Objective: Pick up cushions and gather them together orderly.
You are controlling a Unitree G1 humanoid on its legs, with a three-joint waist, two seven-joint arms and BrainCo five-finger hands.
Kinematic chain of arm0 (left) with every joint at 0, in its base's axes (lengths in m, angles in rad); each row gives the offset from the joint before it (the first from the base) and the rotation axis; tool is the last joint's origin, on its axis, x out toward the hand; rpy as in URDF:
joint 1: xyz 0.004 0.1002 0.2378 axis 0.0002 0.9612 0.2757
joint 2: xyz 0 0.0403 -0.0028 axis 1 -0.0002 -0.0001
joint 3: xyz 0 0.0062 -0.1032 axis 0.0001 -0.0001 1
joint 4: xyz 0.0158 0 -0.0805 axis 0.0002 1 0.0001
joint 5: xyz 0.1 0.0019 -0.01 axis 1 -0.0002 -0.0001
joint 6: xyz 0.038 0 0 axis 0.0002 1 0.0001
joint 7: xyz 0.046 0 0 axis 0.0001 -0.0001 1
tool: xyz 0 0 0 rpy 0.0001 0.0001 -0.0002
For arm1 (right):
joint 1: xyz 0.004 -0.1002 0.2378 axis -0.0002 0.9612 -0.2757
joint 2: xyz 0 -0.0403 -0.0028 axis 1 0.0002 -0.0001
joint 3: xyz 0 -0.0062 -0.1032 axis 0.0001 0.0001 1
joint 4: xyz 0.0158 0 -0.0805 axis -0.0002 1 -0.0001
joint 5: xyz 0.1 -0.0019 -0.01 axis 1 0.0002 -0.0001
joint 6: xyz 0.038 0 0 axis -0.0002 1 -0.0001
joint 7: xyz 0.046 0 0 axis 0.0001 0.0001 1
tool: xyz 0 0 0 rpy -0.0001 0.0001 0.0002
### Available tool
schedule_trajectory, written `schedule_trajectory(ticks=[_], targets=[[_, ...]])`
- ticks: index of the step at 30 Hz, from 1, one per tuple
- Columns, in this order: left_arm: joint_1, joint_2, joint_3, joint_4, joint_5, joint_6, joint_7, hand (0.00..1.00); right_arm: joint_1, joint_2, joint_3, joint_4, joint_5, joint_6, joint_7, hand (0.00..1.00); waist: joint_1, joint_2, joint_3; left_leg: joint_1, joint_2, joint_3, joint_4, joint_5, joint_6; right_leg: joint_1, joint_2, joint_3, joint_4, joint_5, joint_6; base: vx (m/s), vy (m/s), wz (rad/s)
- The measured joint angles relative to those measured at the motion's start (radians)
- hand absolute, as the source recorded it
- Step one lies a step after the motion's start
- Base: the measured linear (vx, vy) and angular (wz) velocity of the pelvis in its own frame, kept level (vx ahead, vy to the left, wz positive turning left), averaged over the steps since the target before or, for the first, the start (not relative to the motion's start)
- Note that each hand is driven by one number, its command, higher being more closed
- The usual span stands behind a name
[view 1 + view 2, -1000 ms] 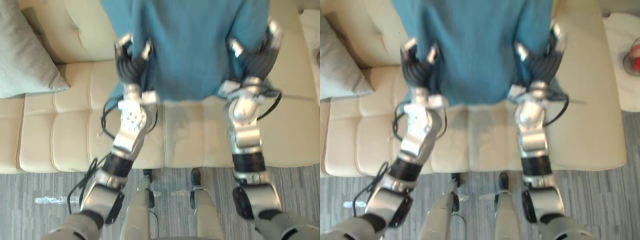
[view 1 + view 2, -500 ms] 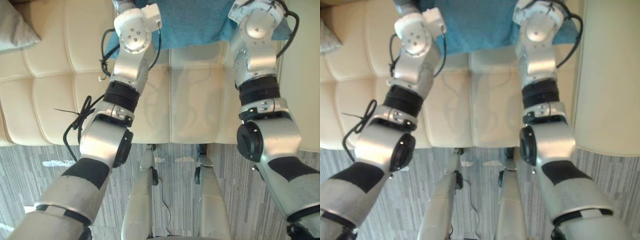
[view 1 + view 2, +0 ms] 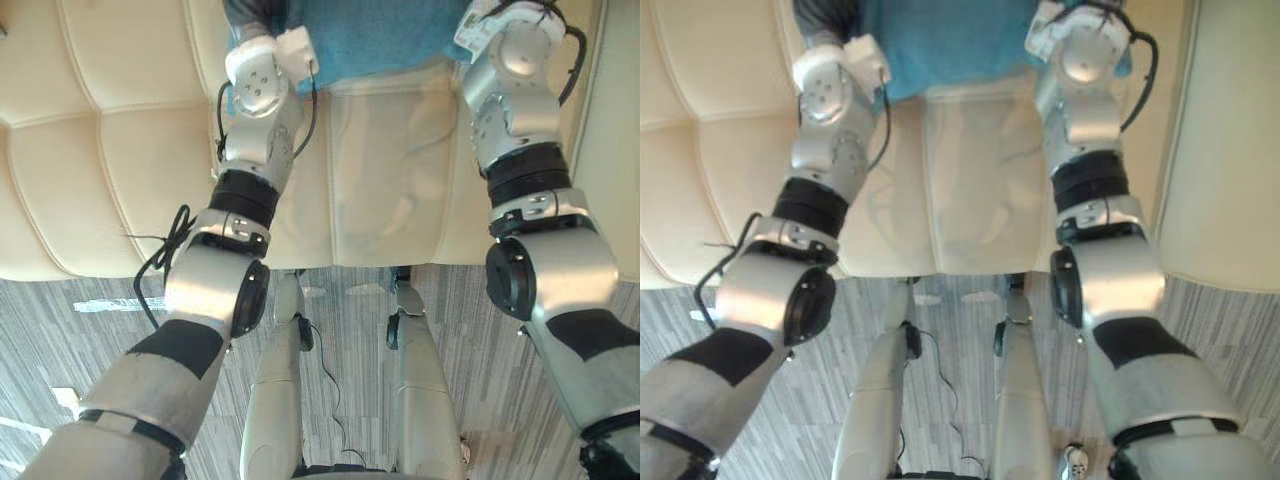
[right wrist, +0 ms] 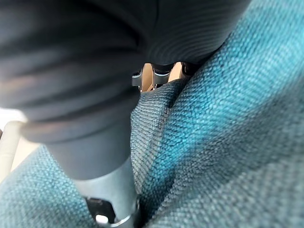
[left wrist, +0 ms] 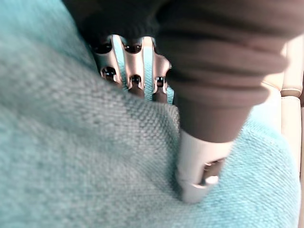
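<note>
- Teal woven cushion sits at the far side of the cream leather sofa, over its seat.
- Left hand is open around the cloth, thumb in front, fingers behind.
- Right hand is open around a fold likewise; its dark cover hides most of the fingers.
- Grey striped floor runs before the sofa.

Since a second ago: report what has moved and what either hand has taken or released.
The head camera has tipped down, so the whole view shifted; the teal cushion has been lowered. Both hands have released it: the left hand and right hand are open on either side, over the cream sofa.
</note>
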Motion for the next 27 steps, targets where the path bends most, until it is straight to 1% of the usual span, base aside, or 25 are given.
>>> schedule_trajectory(ticks=[4, 5, 6, 8, 11, 12, 14, 15, 17, 18, 19, 20, 22, 23, 24, 25, 26, 27], targets=[[0.103, 0.023, -0.007, -0.102, 0.000, -0.002, 0.003, 0.00, 0.136, 0.011, -0.031, -0.170, -0.005, -0.003, -0.004, 0.00, -0.009, -0.002, 0.001, 0.025, -0.002, 0.002, 0.000, 0.000, 0.000, 0.003, 0.001, 0.006, 0.046, -0.016, -0.007, -0.01, -0.013, 0.02], [0.130, 0.025, -0.008, -0.131, 0.000, -0.003, 0.003, 0.00, 0.173, 0.011, -0.047, -0.221, -0.007, -0.004, -0.004, 0.00, -0.009, -0.005, 0.003, 0.031, -0.002, 0.002, 0.000, 0.000, 0.000, 0.005, 0.001, 0.006, 0.055, -0.022, -0.010, -0.03, -0.044, 0.06], [0.171, 0.031, -0.007, -0.170, 0.000, -0.004, 0.004, 0.00, 0.229, 0.011, -0.072, -0.285, -0.025, -0.008, -0.006, 0.00, -0.011, -0.015, 0.009, 0.044, -0.002, 0.001, 0.000, 0.002, -0.003, 0.012, 0.001, 0.006, 0.069, -0.030, -0.011, -0.03, -0.043, 0.06], [0.245, 0.043, -0.005, -0.238, -0.001, -0.006, 0.004, 0.00, 0.326, 0.006, -0.113, -0.391, -0.047, -0.011, -0.014, 0.00, -0.017, -0.020, 0.012, 0.064, -0.001, -0.004, 0.000, 0.001, -0.004, 0.033, 0.002, 0.001, 0.085, -0.044, -0.013, -0.03, -0.049, 0.13], [0.375, 0.085, 0.022, -0.361, -0.011, -0.019, 0.002, 0.00, 0.500, -0.006, -0.201, -0.575, -0.085, -0.037, -0.022, 0.00, -0.019, -0.027, 0.014, 0.103, -0.002, -0.010, 0.000, -0.003, -0.009, 0.066, 0.001, -0.009, 0.107, -0.060, -0.017, -0.02, -0.056, 0.12], [0.433, 0.104, 0.040, -0.412, -0.028, -0.034, -0.001, 0.00, 0.583, -0.011, -0.240, -0.640, -0.094, -0.050, -0.019, 0.00, -0.019, -0.030, 0.015, 0.124, -0.002, -0.015, 0.000, -0.003, -0.009, 0.087, 0.001, -0.014, 0.112, -0.066, -0.018, 0.00, -0.055, 0.14], [0.532, 0.117, 0.066, -0.494, -0.040, -0.054, -0.006, 0.00, 0.720, -0.013, -0.304, -0.712, -0.106, -0.065, -0.004, 0.00, -0.020, -0.035, 0.013, 0.161, -0.003, -0.027, 0.000, -0.003, -0.008, 0.129, 0.000, -0.024, 0.118, -0.076, -0.019, 0.01, -0.063, 0.16], [0.571, 0.116, 0.082, -0.527, -0.044, -0.056, -0.007, 0.00, 0.767, -0.013, -0.314, -0.737, -0.107, -0.069, 0.002, 0.00, -0.019, -0.036, 0.013, 0.176, -0.003, -0.029, 0.000, -0.003, -0.008, 0.145, -0.001, -0.029, 0.117, -0.077, -0.020, 0.01, -0.057, 0.14], [0.699, 0.089, 0.102, -0.604, -0.044, -0.065, -0.028, 0.00, 0.905, 0.004, -0.320, -0.817, -0.121, -0.083, 0.032, 0.00, -0.021, -0.040, 0.011, 0.226, -0.004, -0.035, 0.000, -0.007, -0.007, 0.202, -0.002, -0.040, 0.116, -0.086, -0.023, 0.01, -0.058, 0.12], [0.768, 0.066, 0.102, -0.641, -0.043, -0.070, -0.035, 0.00, 0.974, 0.028, -0.315, -0.849, -0.123, -0.092, 0.048, 0.00, -0.021, -0.046, 0.007, 0.250, -0.005, -0.036, 0.000, -0.013, -0.007, 0.227, -0.002, -0.043, 0.115, -0.094, -0.025, 0.00, -0.062, 0.09], [0.853, 0.037, 0.098, -0.680, -0.042, -0.075, -0.051, 0.00, 1.052, 0.069, -0.308, -0.880, -0.128, -0.105, 0.067, 0.00, -0.020, -0.059, -0.003, 0.277, -0.006, -0.038, 0.003, -0.026, -0.009, 0.257, -0.003, -0.047, 0.116, -0.106, -0.025, 0.00, -0.079, 0.13], [0.958, -0.013, 0.090, -0.702, -0.033, -0.076, -0.075, 0.00, 1.145, 0.119, -0.296, -0.887, -0.144, -0.110, 0.094, 0.00, -0.019, -0.074, -0.022, 0.300, -0.007, -0.046, 0.018, -0.052, -0.004, 0.292, -0.004, -0.054, 0.116, -0.118, -0.029, 0.01, -0.078, 0.17], [1.063, -0.053, 0.069, -0.703, -0.018, -0.073, -0.097, 0.00, 1.232, 0.161, -0.270, -0.887, -0.162, -0.110, 0.119, 0.00, -0.019, -0.091, -0.049, 0.317, -0.009, -0.053, 0.038, -0.071, -0.011, 0.322, -0.010, -0.066, 0.113, -0.134, -0.033, 0.02, -0.053, 0.19], [1.152, -0.083, 0.046, -0.701, -0.005, -0.066, -0.124, 0.00, 1.305, 0.195, -0.251, -0.884, -0.175, -0.110, 0.145, 0.00, -0.019, -0.103, -0.066, 0.346, -0.009, -0.053, 0.043, -0.082, -0.009, 0.358, -0.013, -0.077, 0.108, -0.147, -0.039, 0.06, -0.049, 0.19], [1.214, -0.102, 0.029, -0.699, -0.002, -0.059, -0.143, 0.00, 1.354, 0.217, -0.236, -0.872, -0.188, -0.110, 0.161, 0.00, -0.018, -0.108, -0.081, 0.368, -0.009, -0.054, 0.044, -0.088, -0.009, 0.387, -0.015, -0.083, 0.102, -0.153, -0.044, 0.08, -0.050, 0.18], [1.283, -0.119, 0.006, -0.680, 0.016, -0.046, -0.166, 0.00, 1.418, 0.238, -0.218, -0.843, -0.200, -0.110, 0.181, 0.00, -0.018, -0.110, -0.120, 0.379, -0.009, -0.055, 0.049, -0.096, -0.008, 0.410, -0.017, -0.093, 0.090, -0.154, -0.045, 0.11, -0.041, 0.11], [1.325, -0.127, -0.007, -0.654, 0.034, -0.041, -0.187, 0.00, 1.452, 0.253, -0.201, -0.813, -0.200, -0.111, 0.196, 0.00, -0.015, -0.111, -0.137, 0.405, -0.010, -0.054, 0.052, -0.102, -0.005, 0.438, -0.019, -0.093, 0.084, -0.154, -0.040, 0.11, -0.029, 0.05], [1.354, -0.129, -0.019, -0.629, 0.048, -0.034, -0.202, 0.00, 1.474, 0.262, -0.185, -0.784, -0.201, -0.112, 0.208, 0.00, -0.015, -0.111, -0.141, 0.436, -0.012, -0.052, 0.052, -0.107, -0.002, 0.472, -0.020, -0.092, 0.078, -0.156, -0.036, 0.10, -0.029, 0.00]])
